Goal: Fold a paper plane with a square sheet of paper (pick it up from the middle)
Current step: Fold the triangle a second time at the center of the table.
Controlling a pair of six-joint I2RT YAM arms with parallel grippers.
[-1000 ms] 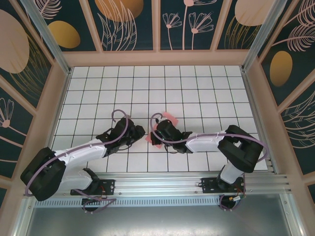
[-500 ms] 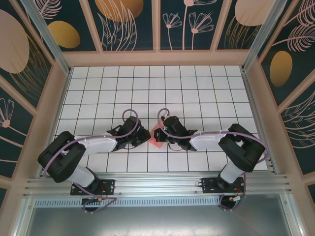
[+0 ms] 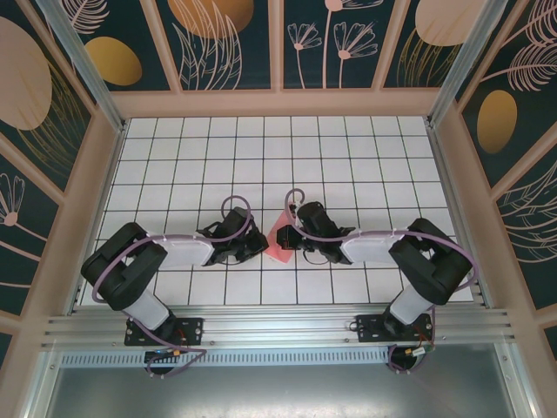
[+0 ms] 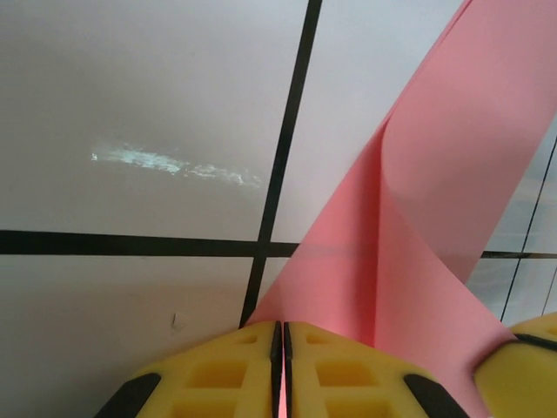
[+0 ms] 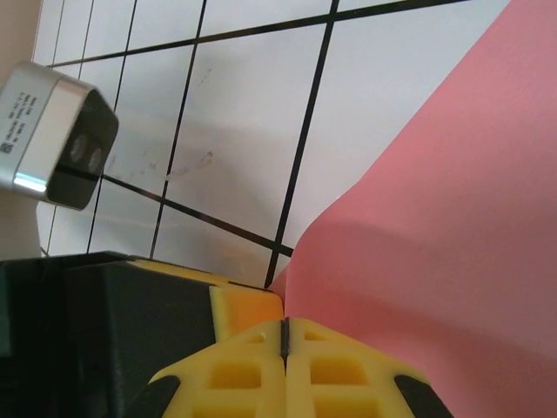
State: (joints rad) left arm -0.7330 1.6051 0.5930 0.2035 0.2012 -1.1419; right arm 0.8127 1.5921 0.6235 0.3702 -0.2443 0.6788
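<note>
So, both claws are clamped shut on the pink sheet: left claw pinches one side and right claw another (yellow pads squeezed tight together in each wrist view). It sits bowed and curling, between the two claws, toward the front-middle of the gridded bench.

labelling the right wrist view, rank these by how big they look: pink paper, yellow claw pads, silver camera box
1. pink paper
2. yellow claw pads, though sitting right at the lens inflates them
3. silver camera box
</note>
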